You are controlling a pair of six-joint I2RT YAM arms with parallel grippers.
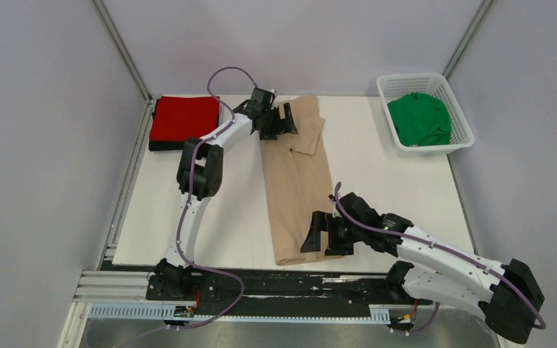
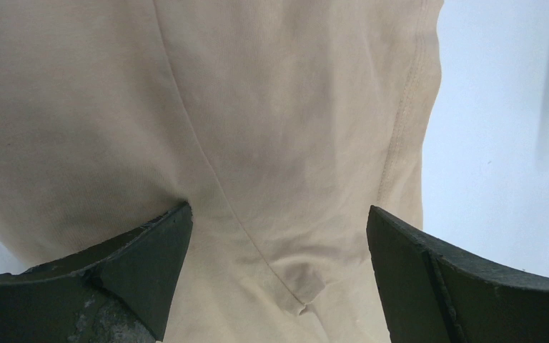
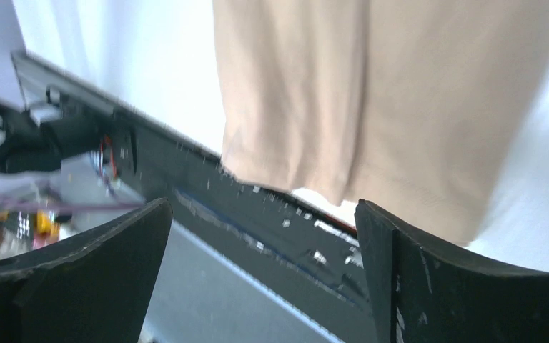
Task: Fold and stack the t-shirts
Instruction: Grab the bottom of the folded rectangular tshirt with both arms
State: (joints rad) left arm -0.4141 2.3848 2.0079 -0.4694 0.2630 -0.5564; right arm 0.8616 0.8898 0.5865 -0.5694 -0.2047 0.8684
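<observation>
On the counter (image 1: pixel 399 188), a beige t-shirt (image 1: pixel 296 181) lies folded into a long strip. Left claw (image 1: pixel 283 122) and right claw (image 1: pixel 325 238) hover open at opposite ends, likely to halve it.

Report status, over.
Left end effector open over far end of beige t-shirt; right end effector open at near end. Folded to long strip. Nothing blocking.

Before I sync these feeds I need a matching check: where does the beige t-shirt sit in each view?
Top external: the beige t-shirt is a long folded strip down the middle of the white tabletop.
Left wrist: the shirt fills the left and centre.
Right wrist: the shirt is at upper centre and right, its end above the black rail.
Shared landmark: the white tabletop beside the shirt.
</observation>
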